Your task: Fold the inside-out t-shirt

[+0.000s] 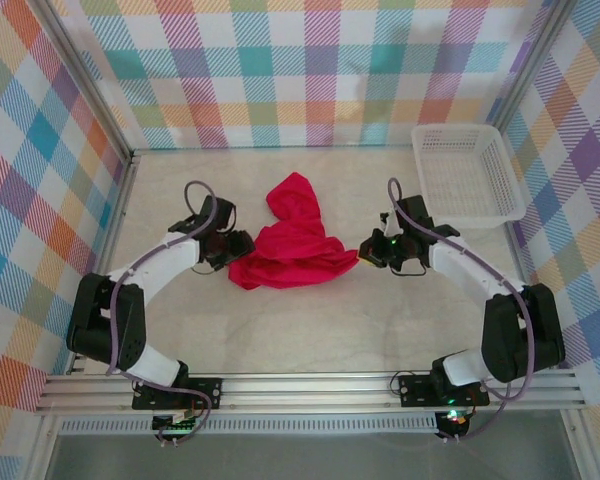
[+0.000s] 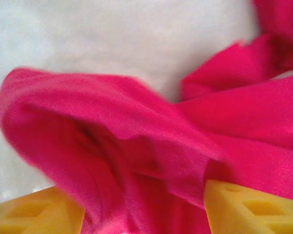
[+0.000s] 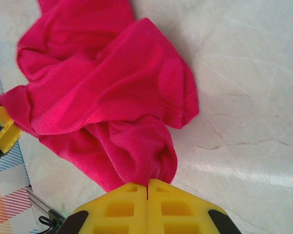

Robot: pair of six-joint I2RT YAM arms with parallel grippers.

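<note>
The inside-out t-shirt (image 1: pixel 295 245) lies as a crumpled bright red heap in the middle of the table, between the two arms. My left gripper (image 1: pixel 242 243) is at the heap's left edge. In the left wrist view its yellow fingers (image 2: pixel 254 209) stand wide apart, with folds of the t-shirt (image 2: pixel 136 136) bunched loosely between them around my left gripper (image 2: pixel 144 209). My right gripper (image 1: pixel 365 250) is at the heap's right tip. In the right wrist view my right gripper (image 3: pixel 147 184) is shut, pinching a corner of the t-shirt (image 3: pixel 102 83).
A white mesh basket (image 1: pixel 470 170) stands at the back right of the pale table (image 1: pixel 310 330). Checked cloth walls enclose the table on three sides. A yellow finger of the left gripper (image 3: pixel 2 131) shows at the left edge of the right wrist view.
</note>
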